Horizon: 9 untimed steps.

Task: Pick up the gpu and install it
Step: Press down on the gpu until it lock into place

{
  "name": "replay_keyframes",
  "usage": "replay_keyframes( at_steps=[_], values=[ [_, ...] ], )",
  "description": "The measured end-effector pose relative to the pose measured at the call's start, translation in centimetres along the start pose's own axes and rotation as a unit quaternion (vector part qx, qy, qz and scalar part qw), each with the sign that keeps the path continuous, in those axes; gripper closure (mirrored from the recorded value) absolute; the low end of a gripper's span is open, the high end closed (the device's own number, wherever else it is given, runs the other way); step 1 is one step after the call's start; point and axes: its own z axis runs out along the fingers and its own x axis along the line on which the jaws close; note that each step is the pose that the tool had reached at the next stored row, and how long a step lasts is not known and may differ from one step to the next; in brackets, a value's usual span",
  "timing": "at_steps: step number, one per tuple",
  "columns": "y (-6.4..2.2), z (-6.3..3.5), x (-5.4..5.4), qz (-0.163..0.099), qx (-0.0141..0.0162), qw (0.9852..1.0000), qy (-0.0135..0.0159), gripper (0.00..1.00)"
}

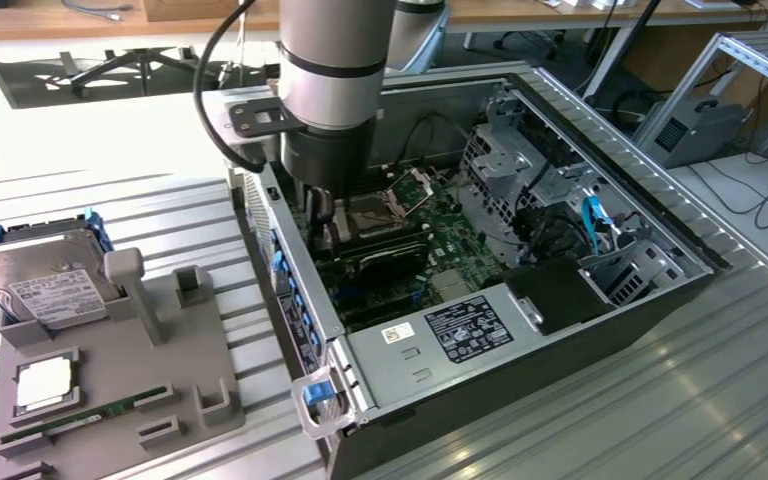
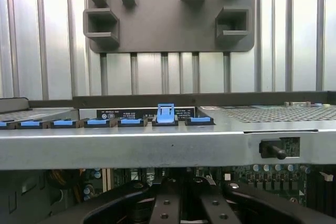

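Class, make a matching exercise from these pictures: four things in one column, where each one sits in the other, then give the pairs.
Things:
1. hard drive
2. RAM stick
3. gpu
4. robot arm

Places:
A. lying flat in a slot of the grey holder
B. reaching down into the open computer case
C. propped in the grey holder
D. inside the case, on the motherboard

Pairs: 1-C, 2-A, 3-D, 4-B

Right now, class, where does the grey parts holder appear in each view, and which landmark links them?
Exterior view: the grey parts holder sits on the ribbed table, to the exterior view's left of the open computer case.
Wrist view: the holder lies beyond the case's metal edge.
Shared landmark: the row of blue clips on that edge.
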Motion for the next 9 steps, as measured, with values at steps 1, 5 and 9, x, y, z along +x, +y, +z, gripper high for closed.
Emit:
replay_keyframes(
  at_steps=[1, 5, 9],
  values=[
    [0.07, 0.00, 0.01, 0.000, 0.0000, 1.0000, 0.0000, 0.89],
    [0.32, 0.00, 0.01, 0.000, 0.0000, 1.0000, 0.0000, 0.89],
    [0.60, 0.01, 0.02, 0.000, 0.0000, 1.0000, 0.0000, 0.89]
  ],
)
